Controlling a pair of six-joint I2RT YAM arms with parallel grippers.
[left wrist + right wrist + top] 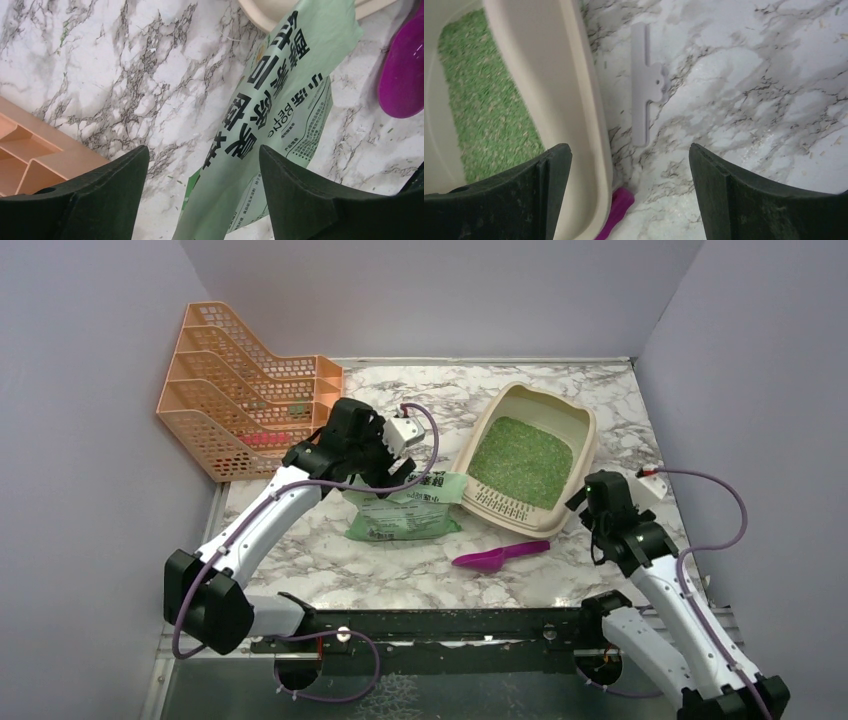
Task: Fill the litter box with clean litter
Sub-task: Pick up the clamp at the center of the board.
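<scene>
The litter (520,460) is spread in the litter box (505,508), at 1 o'clock on the table (400,580); the bag (400,515) lies flat at its 9 o'clock. The left hand (202,150) and right hand (629,147) are spread and empty. Both should be lifted straight up, so that nothing is dragged.

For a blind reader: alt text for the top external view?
A beige litter box holding green litter sits on a marble table, a green bag and magenta scoop nearby. The left pincer hovers over the bag, the right pincer beside the box.

Litter box (265,7) wholly on table
</scene>
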